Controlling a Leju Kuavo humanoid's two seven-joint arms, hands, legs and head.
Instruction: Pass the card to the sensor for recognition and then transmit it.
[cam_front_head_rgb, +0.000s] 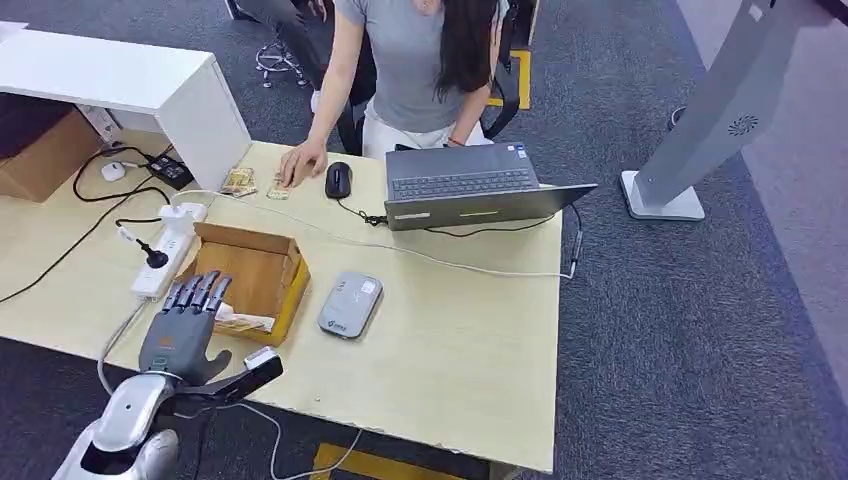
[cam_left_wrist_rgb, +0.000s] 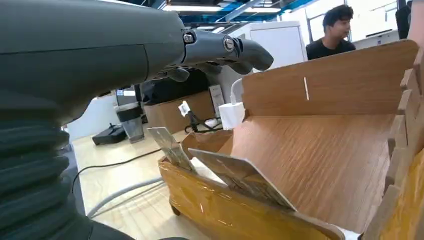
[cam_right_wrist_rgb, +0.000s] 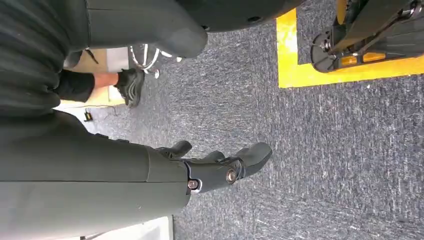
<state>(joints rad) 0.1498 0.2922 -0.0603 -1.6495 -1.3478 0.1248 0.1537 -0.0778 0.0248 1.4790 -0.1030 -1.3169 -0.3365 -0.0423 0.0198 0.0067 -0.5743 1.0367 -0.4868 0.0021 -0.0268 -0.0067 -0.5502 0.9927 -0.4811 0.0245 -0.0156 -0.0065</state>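
L hand (cam_front_head_rgb: 187, 322) hovers at the near-left edge of the wooden card box (cam_front_head_rgb: 262, 262), fingers straight and slightly apart, tips over the box's near-left wall, holding nothing. From the L wrist cam the fingers stick out above the box opening, not touching it.

Cards (cam_left_wrist_rgb: 235, 175) lean against the box's near wall, tilted, a second one (cam_left_wrist_rgb: 170, 145) standing just beside; in head view they show as a pale strip (cam_front_head_rgb: 243, 322) at the box's near end, approx 3 o'clock from the hand, close to the fingertips but apart.

Grey card reader/sensor (cam_front_head_rgb: 350, 304) lies flat on the table (cam_front_head_rgb: 470, 340), just beside the box at its 3 o'clock, w/ a gap between.

R hand (cam_right_wrist_rgb: 220, 167) hangs over grey carpet (cam_right_wrist_rgb: 325, 150), fingers nearly straight, nothing in them.

Laptop (cam_front_head_rgb: 470, 190) at 1 o'clock from the box, open. Black mouse (cam_front_head_rgb: 338, 180) at the laptop's 9 o'clock; a person's hand (cam_front_head_rgb: 302, 162) rests on the table just left of it. White power strip (cam_front_head_rgb: 168, 248) at the box's 9 o'clock.
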